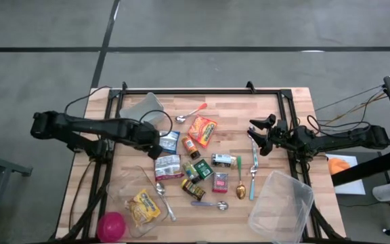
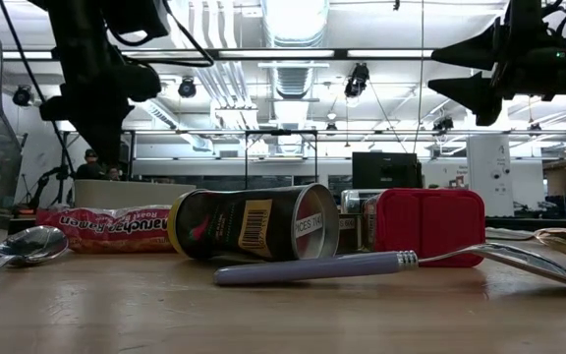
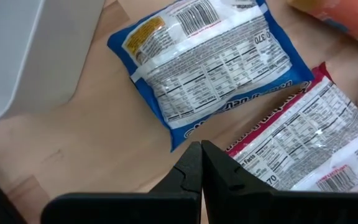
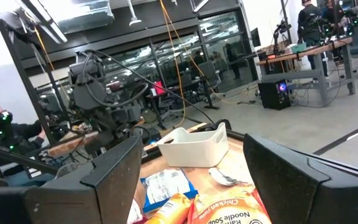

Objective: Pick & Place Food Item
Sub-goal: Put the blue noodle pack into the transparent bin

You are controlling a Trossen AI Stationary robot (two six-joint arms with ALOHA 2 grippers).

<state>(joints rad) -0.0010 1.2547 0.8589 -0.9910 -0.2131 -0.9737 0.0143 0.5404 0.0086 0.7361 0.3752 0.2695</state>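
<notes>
Two packets under the left gripper (image 3: 201,163)
Its jaws pinched empty above blue packet (image 3: 210,59) and red packet (image 3: 306,146) (nutrition panels only legible here); right gripper (image 1: 257,137) gapes empty.

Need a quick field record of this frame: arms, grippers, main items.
left gripper: shut, empty, above the blue packet and red packet
right gripper: open, empty, raised over the table's right side
white bin: back left of table
orange noodle soup packet: centre, lying flat
clear container: front right
pink ball: front left corner
task state: nothing picked yet
</notes>
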